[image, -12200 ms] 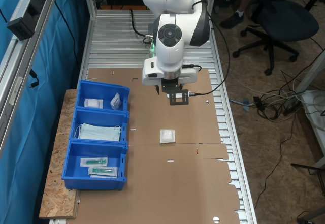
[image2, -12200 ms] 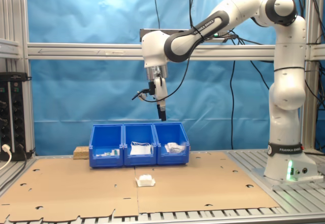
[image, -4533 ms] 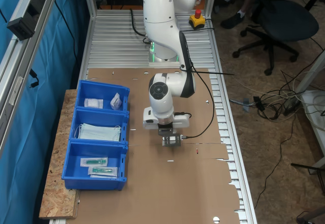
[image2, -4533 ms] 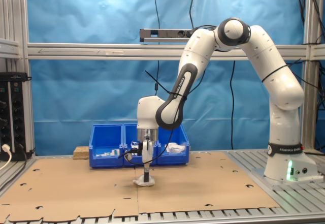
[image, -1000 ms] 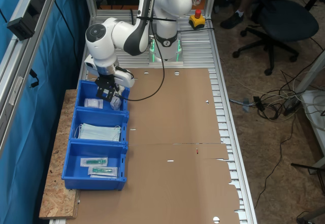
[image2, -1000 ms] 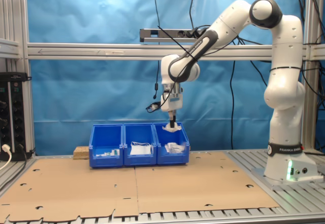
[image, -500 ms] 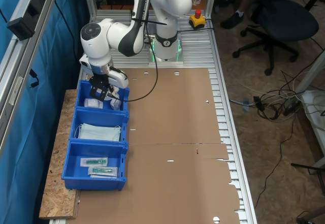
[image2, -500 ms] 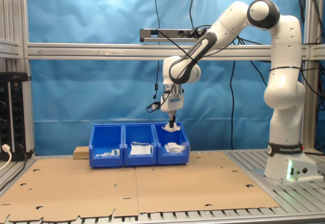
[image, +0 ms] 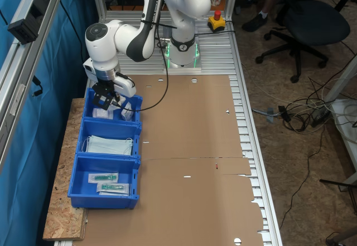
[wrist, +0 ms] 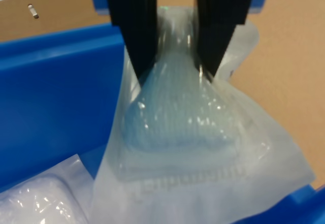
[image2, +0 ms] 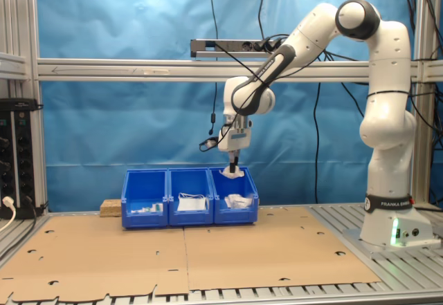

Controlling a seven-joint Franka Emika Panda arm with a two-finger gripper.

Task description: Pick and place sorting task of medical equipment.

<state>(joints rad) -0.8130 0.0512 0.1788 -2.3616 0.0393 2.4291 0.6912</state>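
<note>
Presently, the tool point(wrist: 175, 71) is clamping the white packet point(wrist: 188, 153) between its two black fingers point(wrist: 133, 26), with the packet hanging beneath them over the end compartment of the blue bin row point(image: 111, 187). In the first exterior view the tool point(image: 104, 100) is hanging above that compartment, the one nearest the robot base, where other white packets point(image: 102, 112) are lying. The middle compartment is holding a pale blue face mask point(image: 107, 144), and the far one is holding clear packets with green parts point(image: 105, 177). In the second exterior view the packet point(image2: 232, 173) is sitting just above the bin's rim. The bins are standing at the edge of the cardboard-covered worktop point(image: 195, 162).
</note>
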